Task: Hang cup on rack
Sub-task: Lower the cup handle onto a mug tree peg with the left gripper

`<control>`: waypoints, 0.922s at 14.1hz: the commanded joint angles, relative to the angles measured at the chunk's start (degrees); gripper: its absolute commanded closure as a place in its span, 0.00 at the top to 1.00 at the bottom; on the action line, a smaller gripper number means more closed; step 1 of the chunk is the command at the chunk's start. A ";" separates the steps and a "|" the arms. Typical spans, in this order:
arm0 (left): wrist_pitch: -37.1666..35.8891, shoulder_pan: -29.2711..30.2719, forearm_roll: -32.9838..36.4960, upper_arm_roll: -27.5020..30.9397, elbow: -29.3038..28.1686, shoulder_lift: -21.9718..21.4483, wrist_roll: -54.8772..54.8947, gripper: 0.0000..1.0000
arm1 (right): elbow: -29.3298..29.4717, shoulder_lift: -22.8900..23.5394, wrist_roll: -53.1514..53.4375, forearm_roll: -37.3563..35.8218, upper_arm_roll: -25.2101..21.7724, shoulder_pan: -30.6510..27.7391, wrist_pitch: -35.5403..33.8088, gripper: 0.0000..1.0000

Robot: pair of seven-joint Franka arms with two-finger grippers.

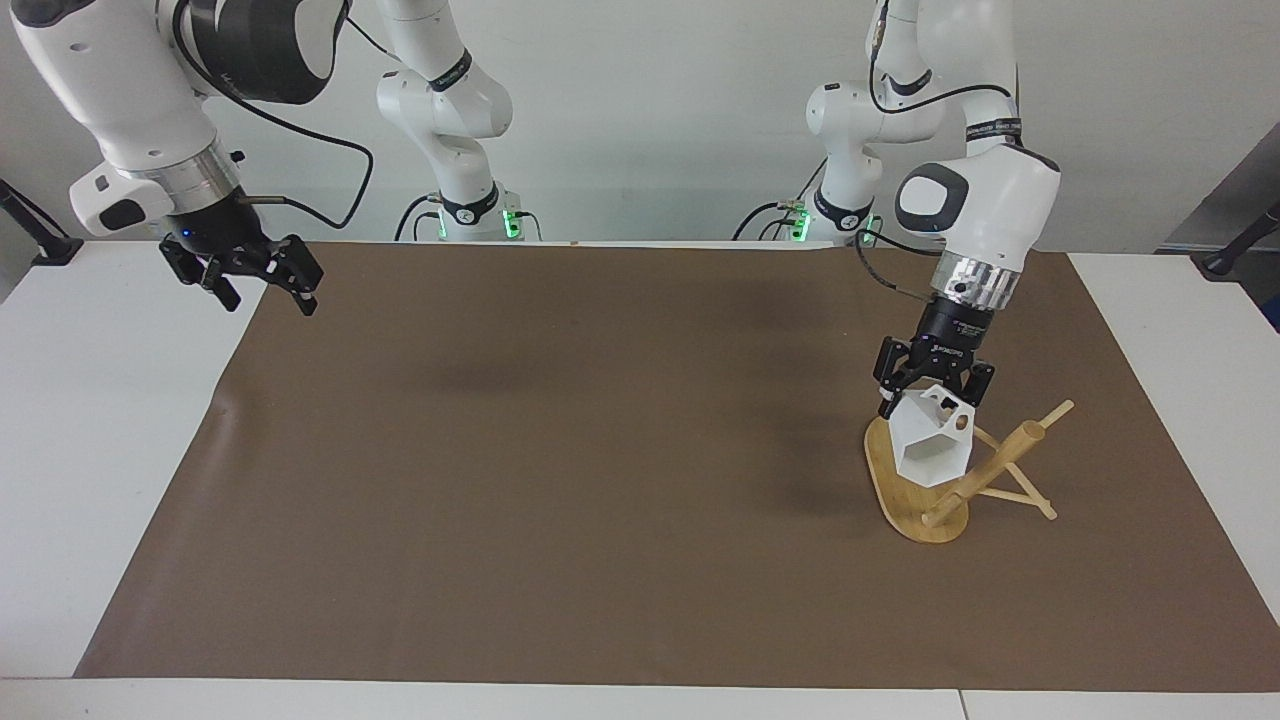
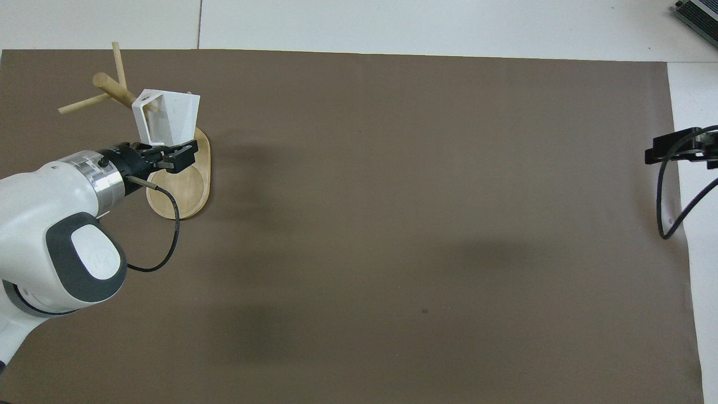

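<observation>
The white faceted cup (image 1: 932,450) is tilted on its side over the bamboo rack's oval base (image 1: 893,488), mouth toward the camera in the facing view. Its squared handle (image 1: 948,408) lies against the rack's pegs near the post (image 1: 1000,460); whether a peg passes through it I cannot tell. My left gripper (image 1: 935,390) is shut on the cup's bottom end. In the overhead view the cup (image 2: 171,115) sits between the gripper (image 2: 168,154) and the post (image 2: 115,90), above the base (image 2: 188,193). My right gripper (image 1: 262,280) waits open over the mat's edge, at the right arm's end.
A brown mat (image 1: 600,450) covers the table between white margins (image 1: 90,450). The rack's thin pegs (image 1: 1030,500) stick out toward the left arm's end of the table. The right gripper's cable (image 2: 670,202) hangs at the mat's edge.
</observation>
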 commanded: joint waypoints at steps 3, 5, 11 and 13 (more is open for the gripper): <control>1.74 0.45 0.88 -0.36 -0.25 0.22 -6.15 0.00 | -1.06 -0.90 0.92 0.18 0.36 -0.30 0.26 1.00; 2.09 0.54 0.88 -0.27 -0.25 0.31 -6.15 0.00 | -1.06 -0.90 0.92 0.18 0.36 -0.30 0.26 1.00; 2.53 0.45 0.88 -0.27 -0.25 0.31 -5.97 0.00 | -1.06 -0.81 0.92 0.27 0.36 -0.30 0.17 1.00; 2.62 0.45 0.88 -0.36 -0.25 0.31 -5.36 0.04 | -1.06 -0.81 0.92 0.18 0.36 -0.30 0.17 1.00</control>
